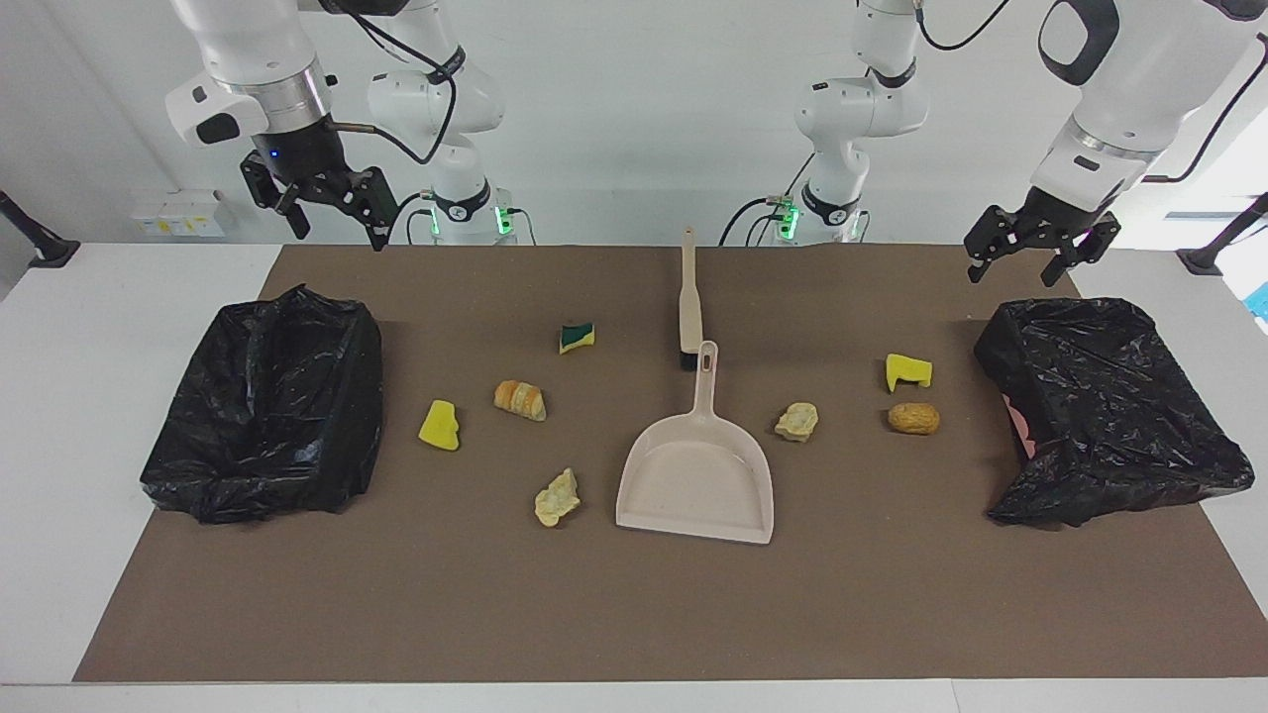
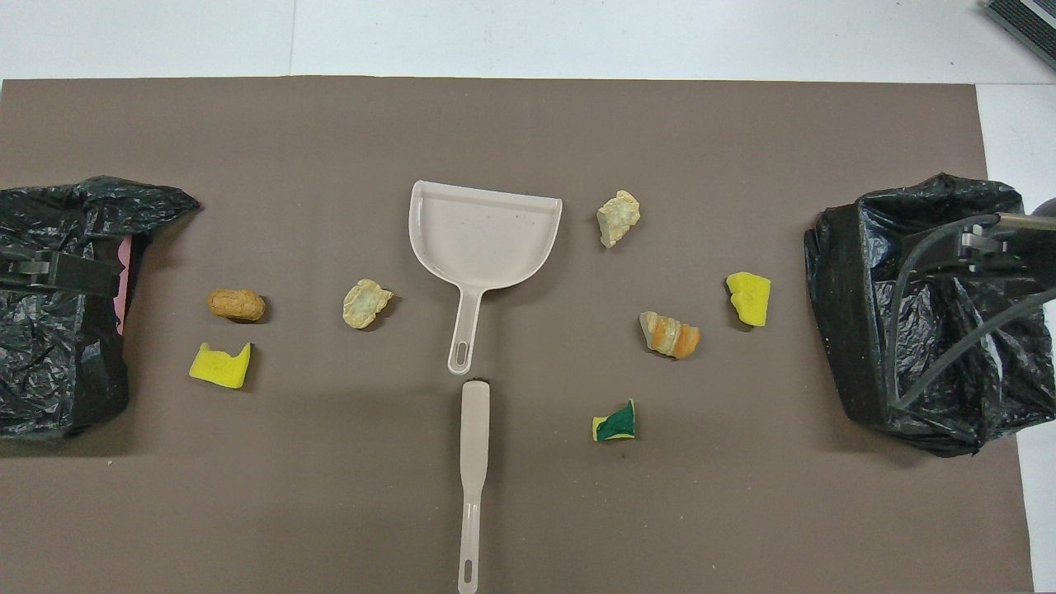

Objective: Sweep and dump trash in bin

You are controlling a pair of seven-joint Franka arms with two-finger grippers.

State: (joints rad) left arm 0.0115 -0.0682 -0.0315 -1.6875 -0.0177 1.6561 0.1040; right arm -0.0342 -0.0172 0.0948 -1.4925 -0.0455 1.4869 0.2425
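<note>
On the brown mat (image 1: 634, 614) trash (image 1: 520, 399) lies below both raised, parted jaws

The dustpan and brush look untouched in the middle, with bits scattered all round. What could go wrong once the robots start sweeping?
1. The dustpan lies loose on the mat, so brushing against it may push it away.
2. The trash is spread wide: the yellow wedge and the brown lump lie at different ends, so light pieces may roll off course.
3. The bin bags are crumpled, so dumped trash might catch the rim and spill.
</note>
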